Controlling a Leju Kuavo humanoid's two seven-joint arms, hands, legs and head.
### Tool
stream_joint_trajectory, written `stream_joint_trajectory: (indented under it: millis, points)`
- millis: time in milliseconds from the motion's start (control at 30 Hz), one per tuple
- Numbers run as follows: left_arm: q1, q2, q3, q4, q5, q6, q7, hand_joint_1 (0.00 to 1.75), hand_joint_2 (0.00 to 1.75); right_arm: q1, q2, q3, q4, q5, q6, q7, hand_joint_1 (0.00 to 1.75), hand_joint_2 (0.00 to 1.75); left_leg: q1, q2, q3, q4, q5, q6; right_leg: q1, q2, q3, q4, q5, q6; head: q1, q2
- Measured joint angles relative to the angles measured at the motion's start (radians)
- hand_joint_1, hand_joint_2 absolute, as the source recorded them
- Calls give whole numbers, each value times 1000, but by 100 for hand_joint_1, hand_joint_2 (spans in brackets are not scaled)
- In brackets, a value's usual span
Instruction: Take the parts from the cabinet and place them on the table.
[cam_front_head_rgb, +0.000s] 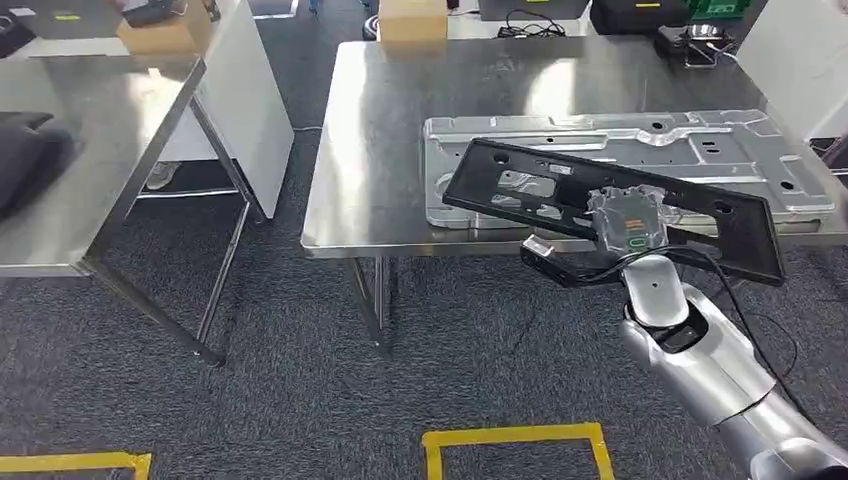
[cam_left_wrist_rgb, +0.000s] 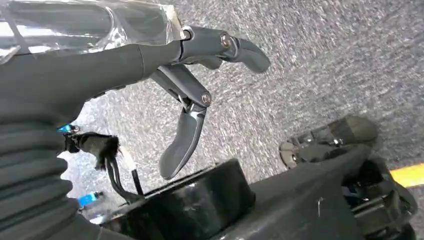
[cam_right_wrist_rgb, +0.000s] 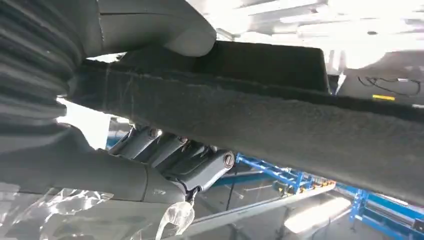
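Note:
A long black frame part (cam_front_head_rgb: 500, 165) hangs tilted over the near edge of the steel table (cam_front_head_rgb: 400, 120). My right hand (cam_front_head_rgb: 630, 225) grips it near the middle from below. In the right wrist view the thumb lies over the black part (cam_right_wrist_rgb: 275, 115) and the fingers (cam_right_wrist_rgb: 190, 165) curl under it. Beneath it, a silver stamped metal part (cam_front_head_rgb: 700, 140) lies flat on the table. My left hand (cam_left_wrist_rgb: 190, 100) hangs over the grey carpet, fingers apart and holding nothing.
A second steel table (cam_front_head_rgb: 90, 130) stands at the left, with a white panel (cam_front_head_rgb: 250, 90) between the two tables. A cardboard box (cam_front_head_rgb: 410, 20) and cables (cam_front_head_rgb: 690, 40) sit at the far side. Yellow tape (cam_front_head_rgb: 510, 437) marks the carpet in front.

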Motion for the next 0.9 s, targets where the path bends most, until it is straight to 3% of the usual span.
stream_joint_trajectory:
  millis: [67, 100, 133, 167, 200, 267, 300, 333, 433, 500, 533, 600, 633, 667, 700, 767, 800, 833, 900]
  points:
    - [-1, -1, 0, 0, 0, -1, 0, 0, 175, 0, -1, -1, -2, 0, 0, 0, 175, 175, 1, 1, 9, 0, -6, 7, 0, 1, -81, 163, -72, 7, 0, 0]
    - [-1, -2, 0, 0, 0, -2, 0, 0, 175, 5, -1, -1, -2, 0, 0, 0, 175, 175, 1, 1, 12, 0, -10, 10, -1, 0, -123, 237, -95, 11, 0, 0]
    - [0, -2, 0, 0, 0, -3, 0, 0, 175, 10, -2, -1, -2, 0, 0, 0, 175, 175, 1, 0, 15, 1, -13, 9, -3, 0, -152, 277, -93, 15, 0, 0]
    - [1, -2, 0, 0, 0, -3, 0, 0, 175, 12, -2, -1, -2, 0, 0, 0, 175, 175, 3, -2, 19, 1, -17, 7, -6, 0, -154, 259, -69, 19, 0, 0]
    - [2, -2, 0, 0, 0, -3, 0, 0, 175, 12, -2, 0, -2, 0, 0, 0, 175, 175, 6, -4, 24, 4, -22, 2, -8, -1, -133, 199, -27, 23, 0, 0]
    - [2, -2, 0, 0, 0, -3, 0, 0, 175, 11, -2, -1, -4, 0, 0, 0, 175, 175, 12, -5, 32, 17, -40, -12, -16, -4, -48, 11, 73, 35, 0, 0]
    - [1, 2, 0, 0, 0, -3, 0, 0, 175, 11, -6, -1, -4, 0, 0, 0, 175, 175, 1, -6, 26, 28, -52, -23, -16, -2, -29, -26, 62, 42, 0, 0]
    - [-1, 2, 0, 0, 0, -3, 0, 0, 175, 8, -5, -1, -5, -1, 0, 0, 175, 175, 1, -6, 21, 38, -60, -25, -18, 5, -32, -30, 64, 23, 0, 0]
    - [1, 2, 0, 0, 0, -3, 0, 0, 175, 14, -7, -1, -6, -1, 1, 0, 175, 175, 2, -6, 24, 32, -59, -28, -13, 5, -35, -27, 58, 4, 0, 0]
    - [0, 3, 0, 0, -1, -3, 0, 0, 175, 8, -6, -2, -7, 0, 0, 0, 175, 175, 7, -2, 5, 78, -86, -41, -16, 5, -28, -29, 55, -9, -1, 0]
    - [-2, 3, 0, 0, -1, -3, 0, 0, 175, 7, -6, -2, -8, 0, 0, 0, 175, 175, 10, -2, -31, 150, -119, -46, -16, 5, -26, -29, 52, -13, 0, 0]
    - [-2, 3, 0, 0, -1, -3, 0, 0, 175, 8, -6, -2, -9, 0, 0, 0, 175, 175, 13, -2, -131, 329, -181, -52, -15, 5, -22, -28, 46, -20, 0, 0]
    - [0, 3, 0, 0, -1, -3, 0, 0, 175, 9, -6, -2, -9, 0, 0, -1, 175, 175, 13, -2, -166, 381, -186, -52, -14, 5, -19, -28, 43, -21, 0, 0]
    - [1, 3, 0, 0, -1, -3, 0, 0, 175, 11, -6, -2, -10, 0, 0, -1, 175, 175, 13, -2, -179, 381, -167, -50, -13, 5, -14, -28, 39, -21, 0, 0]
    - [0, 3, 0, 0, -1, -3, 0, 0, 175, 11, -6, -2, -10, 0, 0, -1, 175, 175, 13, -2, -166, 327, -122, -46, -12, 6, -6, -28, 34, -19, 0, 0]
    - [0, 3, 0, 0, -1, -3, 0, 0, 175, 8, -6, -2, -11, 0, 0, -1, 175, 175, 9, -2, -88, 133, -7, -29, -11, 6, 15, -30, 22, -16, 0, 0]
    - [1, 5, 0, 0, -1, -3, 0, 0, 175, 9, -7, -2, -11, 0, 0, 0, 175, 175, 3, -2, -64, 61, 16, -17, -14, 5, 20, -33, 17, -14, 0, 0]
    - [0, 6, 0, 0, -1, -3, 0, 0, 175, 7, -7, -2, -12, 0, 0, 0, 175, 175, -5, -4, -56, 54, 1, -11, -8, 4, 21, -34, 16, -7, 0, 0]
    - [1, 5, -1, 0, -1, -3, 0, 0, 175, 10, -6, -2, -12, 0, 1, 0, 175, 175, -9, -2, -51, 47, -7, -5, -13, 3, 18, -39, 14, 6, 0, 0]
